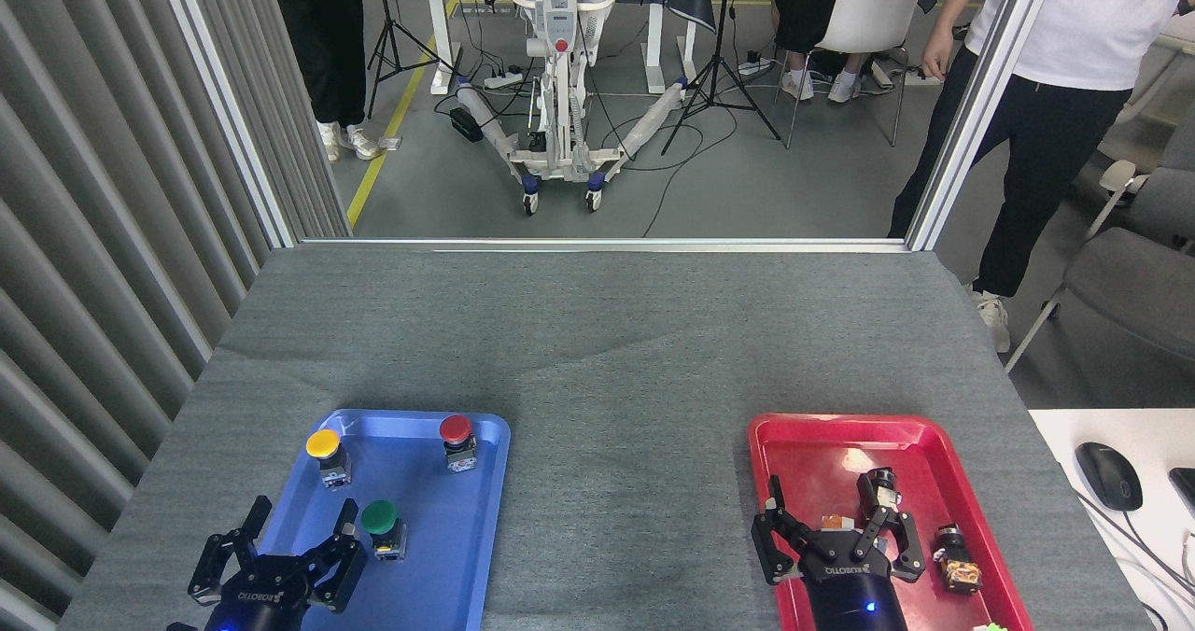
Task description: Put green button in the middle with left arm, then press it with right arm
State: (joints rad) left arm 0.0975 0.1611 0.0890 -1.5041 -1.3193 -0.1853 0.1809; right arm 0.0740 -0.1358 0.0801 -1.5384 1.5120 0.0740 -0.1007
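The green button [381,525] stands upright in the blue tray [485,482], near the tray's front, its green cap on a black-and-silver base. My left gripper [280,542] hovers over the tray's near left corner, open, its fingers spread just left of the green button and not touching it. Over the red tray [775,435] my right gripper [836,533] is open with nothing between its fingers. The middle [625,482] is bare grey cloth between the two trays.
A yellow-capped button [326,454] and a red-capped button [457,440] stand at the back of the blue tray. Small dark parts [957,561] lie in the red tray. A person [1055,99] stands beyond the table's far right corner. A mouse [1108,475] lies on a white desk at the right.
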